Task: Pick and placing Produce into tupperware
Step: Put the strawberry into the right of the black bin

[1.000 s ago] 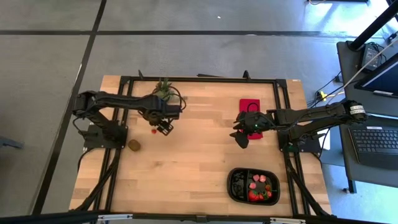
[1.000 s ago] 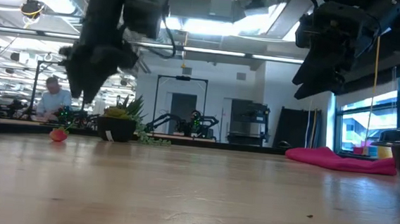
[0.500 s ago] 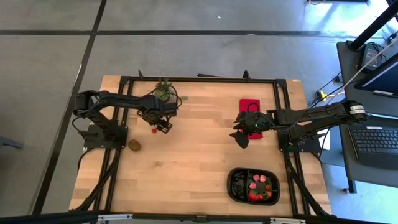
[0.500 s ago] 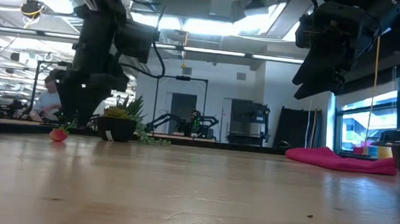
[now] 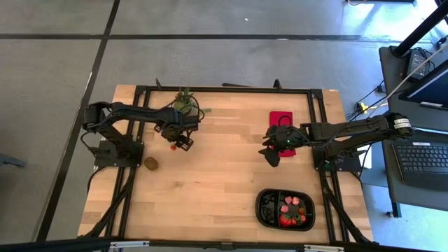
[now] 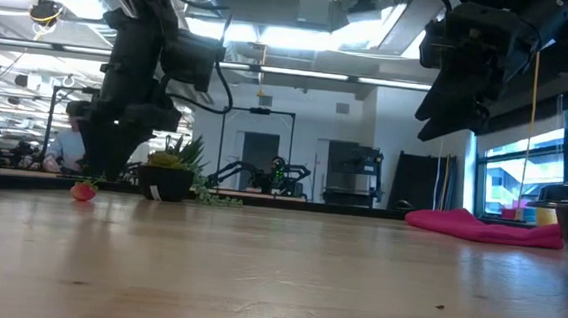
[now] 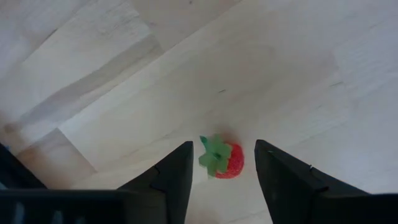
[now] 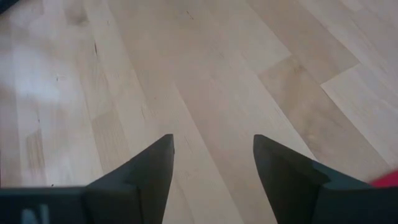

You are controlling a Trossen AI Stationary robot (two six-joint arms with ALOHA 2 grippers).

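Note:
A small red strawberry with a green top lies on the wooden table, left of centre. My left gripper points down over it. It is open, with one finger on either side of the berry and a gap showing at each. My right gripper hangs open above the table beside the red cloth, with nothing between its fingers. The black two-compartment tupperware stands near the front right and holds several red pieces. A brown kiwi-like piece lies near the left arm's base.
A potted green plant stands at the far edge, just behind my left gripper. A red cloth lies flat at the far right. A black frame runs around the table top. Bare wood lies between the two arms.
My left gripper has come down toward the strawberry, still above the table, shifting slightly toward the table's left edge, then stopped. The strawberry has stayed where it was.

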